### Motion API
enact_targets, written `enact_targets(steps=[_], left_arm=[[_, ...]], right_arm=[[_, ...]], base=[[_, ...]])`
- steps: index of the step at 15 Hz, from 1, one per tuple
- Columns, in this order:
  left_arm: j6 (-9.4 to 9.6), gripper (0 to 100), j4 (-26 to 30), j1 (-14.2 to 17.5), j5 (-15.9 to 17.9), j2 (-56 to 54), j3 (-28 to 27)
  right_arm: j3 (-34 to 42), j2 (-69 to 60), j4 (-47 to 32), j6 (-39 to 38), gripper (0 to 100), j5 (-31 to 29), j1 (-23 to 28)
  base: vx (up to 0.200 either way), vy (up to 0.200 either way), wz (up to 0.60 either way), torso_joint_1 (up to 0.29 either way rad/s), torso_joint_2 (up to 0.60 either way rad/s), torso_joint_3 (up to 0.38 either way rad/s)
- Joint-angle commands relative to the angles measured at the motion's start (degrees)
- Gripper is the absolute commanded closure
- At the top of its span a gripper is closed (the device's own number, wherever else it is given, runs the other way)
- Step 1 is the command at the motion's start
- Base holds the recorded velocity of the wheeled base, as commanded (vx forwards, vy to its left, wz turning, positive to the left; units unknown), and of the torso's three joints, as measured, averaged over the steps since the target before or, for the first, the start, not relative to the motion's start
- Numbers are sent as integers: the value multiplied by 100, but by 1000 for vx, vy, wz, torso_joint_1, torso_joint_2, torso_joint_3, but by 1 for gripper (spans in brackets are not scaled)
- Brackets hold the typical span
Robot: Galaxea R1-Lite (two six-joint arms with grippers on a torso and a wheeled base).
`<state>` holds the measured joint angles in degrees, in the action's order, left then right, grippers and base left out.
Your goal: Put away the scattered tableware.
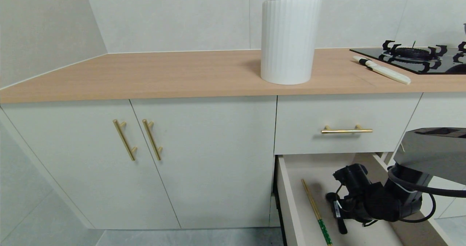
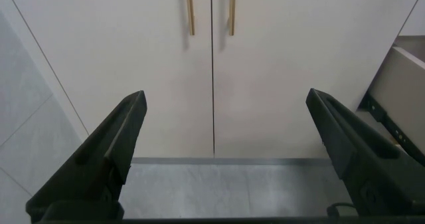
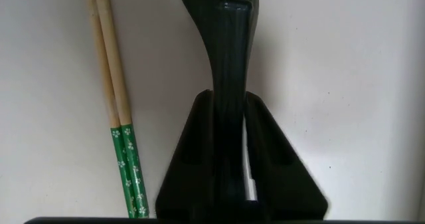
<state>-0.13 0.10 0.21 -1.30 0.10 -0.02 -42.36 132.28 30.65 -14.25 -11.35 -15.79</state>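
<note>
My right gripper (image 1: 340, 204) hangs low inside the open drawer (image 1: 287, 198), opening around a slim black spoon-like utensil (image 3: 226, 38) that stands out past the fingers (image 3: 189, 137). A pair of wooden chopsticks with green patterned ends (image 1: 316, 211) lies on the drawer floor just left of the gripper, also seen in the right wrist view (image 3: 113, 104). A white-handled knife (image 1: 382, 70) rests on the wooden counter beside the hob. My left gripper (image 2: 226, 98) is open, low in front of the cabinet doors (image 2: 212, 64), holding nothing.
A tall white ribbed container (image 1: 289, 42) stands on the counter (image 1: 164, 74) above the drawers. A black gas hob (image 1: 418, 56) sits at the back right. A shut drawer with a gold handle (image 1: 346, 131) lies right above the open one. Two cabinet doors (image 1: 142, 158) are shut.
</note>
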Motion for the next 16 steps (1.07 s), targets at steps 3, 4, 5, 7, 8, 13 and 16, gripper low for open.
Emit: enact_targets(steps=[3,4,5,7,8,13,16], left_arm=[[-4,0,-1,-3,-1,-1,2],[-4,0,-1,6,-1,-1,2],[-4,0,-1,6,-1,-1,2],[-4,0,-1,-3,-1,-1,2],[-4,0,-1,-3,-1,-1,2],[-4,0,-1,-3,-1,-1,2],[-4,0,-1,6,-1,-1,2]], right_arm=[[17,-44,3,1,0,10,-3],[44,-71,3,1,0,1,-3],[53,-132,3,1,0,1,-3],[176,-493,-6,10,0,19,-3],[351,-862,-6,28,0,45,-3],[589,-2567,-920,309,0,177,-30],[290,-3604,-2335,318,0,335,-205]], base=[[0,0,0,0,0,0],[0,0,0,0,0,0],[0,0,0,0,0,0],[0,0,0,0,0,0],[0,0,0,0,0,0],[0,0,0,0,0,0],[0,0,0,0,0,0]])
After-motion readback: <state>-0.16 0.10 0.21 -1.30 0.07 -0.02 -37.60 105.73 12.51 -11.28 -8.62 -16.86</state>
